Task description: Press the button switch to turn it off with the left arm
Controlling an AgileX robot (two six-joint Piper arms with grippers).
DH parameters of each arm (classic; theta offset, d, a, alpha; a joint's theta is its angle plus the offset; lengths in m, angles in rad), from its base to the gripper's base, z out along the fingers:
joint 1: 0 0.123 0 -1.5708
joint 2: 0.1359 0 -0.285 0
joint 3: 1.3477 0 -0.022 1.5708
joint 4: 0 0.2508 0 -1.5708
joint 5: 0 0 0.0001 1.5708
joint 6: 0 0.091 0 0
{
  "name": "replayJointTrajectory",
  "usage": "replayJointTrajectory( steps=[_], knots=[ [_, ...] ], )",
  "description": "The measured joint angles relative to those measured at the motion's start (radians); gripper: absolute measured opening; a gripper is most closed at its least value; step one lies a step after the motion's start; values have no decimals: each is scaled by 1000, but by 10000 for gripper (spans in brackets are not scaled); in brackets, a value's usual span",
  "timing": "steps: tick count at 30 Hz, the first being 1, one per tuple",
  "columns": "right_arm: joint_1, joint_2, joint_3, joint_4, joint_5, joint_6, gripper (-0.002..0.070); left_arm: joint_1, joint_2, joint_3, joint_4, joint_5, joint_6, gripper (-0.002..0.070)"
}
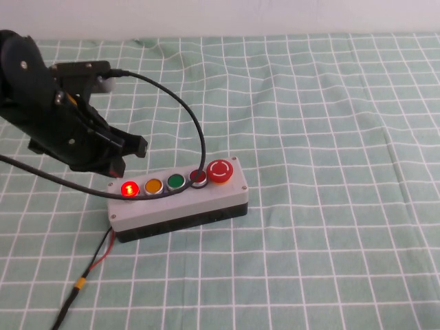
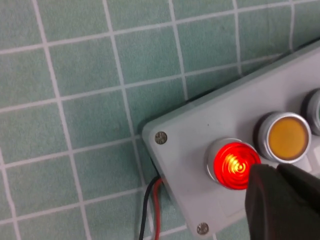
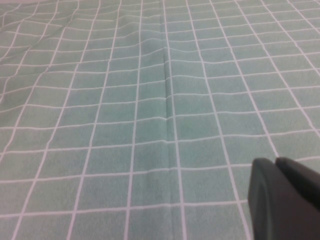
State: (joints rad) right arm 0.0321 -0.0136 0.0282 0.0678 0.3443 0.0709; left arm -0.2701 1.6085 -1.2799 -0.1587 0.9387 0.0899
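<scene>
High view is showing the button switch (image 1: pixel 128 189) glowing red at the left end of the grey box (image 1: pixel 179 206), so it is not yet off. Left pincer (image 1: pixel 130 155) is hovering just behind it, fingers together; right pincer (image 3: pixel 285 200) is idling elsewhere, also together.

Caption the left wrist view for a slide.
Left gripper beside the lit button switch at the grey box's end; right gripper over bare cloth.
</scene>
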Motion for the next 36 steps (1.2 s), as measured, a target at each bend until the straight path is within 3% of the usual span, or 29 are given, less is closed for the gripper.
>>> replayJointTrajectory(
  steps=[17, 29, 36],
  knots=[
    [0, 0, 0, 0, 0, 0, -16, 0, 115, -63, -26, -5, 33, -3],
    [0, 0, 0, 0, 0, 0, -16, 0, -314, -183, 15, 26, 40, -3],
    [0, 0, 0, 0, 0, 0, -16, 0, -534, -183, 78, 136, 40, -3]
  ],
)
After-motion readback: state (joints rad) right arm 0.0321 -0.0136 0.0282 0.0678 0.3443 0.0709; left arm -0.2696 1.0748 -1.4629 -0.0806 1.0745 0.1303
